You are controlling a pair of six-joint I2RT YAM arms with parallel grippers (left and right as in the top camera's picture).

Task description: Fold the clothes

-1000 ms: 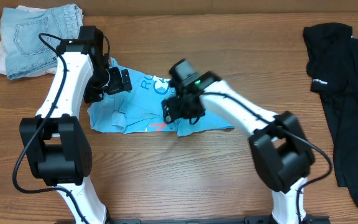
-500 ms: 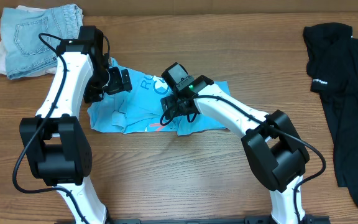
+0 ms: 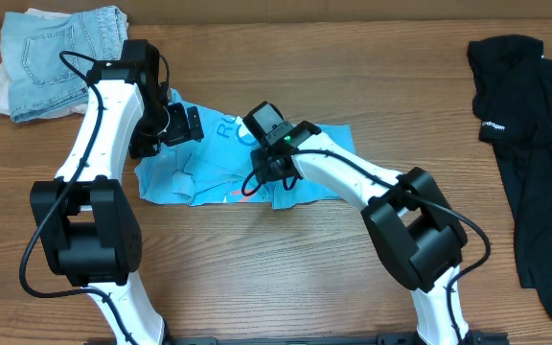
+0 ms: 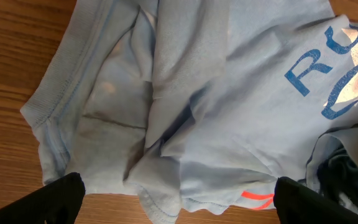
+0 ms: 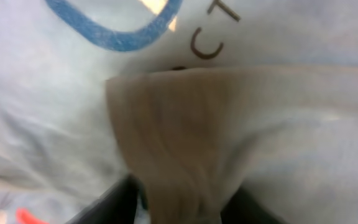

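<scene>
The light sky-blue T-shirt [image 3: 209, 177] lies crumpled on the wooden table, left of centre, its blue lettering and red-orange mark showing. My left gripper [image 3: 190, 126] hovers open over the shirt's left part. In the left wrist view its dark fingers [image 4: 61, 196] straddle the shirt's hem [image 4: 229, 112] without touching it. My right gripper [image 3: 268, 171] is down on the middle of the shirt. In the right wrist view a raised fold of the blue fabric [image 5: 185, 143] is pinched between its jaws [image 5: 185, 208]. The black shirt [image 3: 535, 144] lies at the far right.
Folded light-blue jeans [image 3: 60, 53] rest on a white cloth [image 3: 3, 88] at the back left corner. The black shirt hangs toward the table's right edge. Bare wood [image 3: 286, 268] lies in front of the blue shirt.
My right gripper lowered onto the blue shirt and closed on a fold of it. The left arm has not moved.
</scene>
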